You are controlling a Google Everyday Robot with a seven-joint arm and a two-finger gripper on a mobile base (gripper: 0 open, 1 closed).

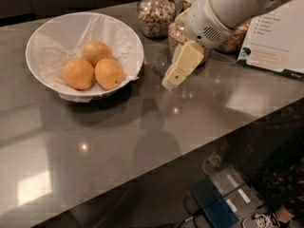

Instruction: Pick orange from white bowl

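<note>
My gripper (pixel 170 80) hung over the desk (pixel 142 132), just right of the white bowl (pixel 124 34). It was open. The orange (pixel 109 73) lay in the bowl beside two other oranges (pixel 78 73). It looked almost round, so I saw no clear long side.

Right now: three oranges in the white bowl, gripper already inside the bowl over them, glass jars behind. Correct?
One thing is off. The camera view shows the gripper outside the white bowl, off to the bowl's right above the counter, not inside it. The rest holds: three oranges in the bowl, glass jars behind.
</note>
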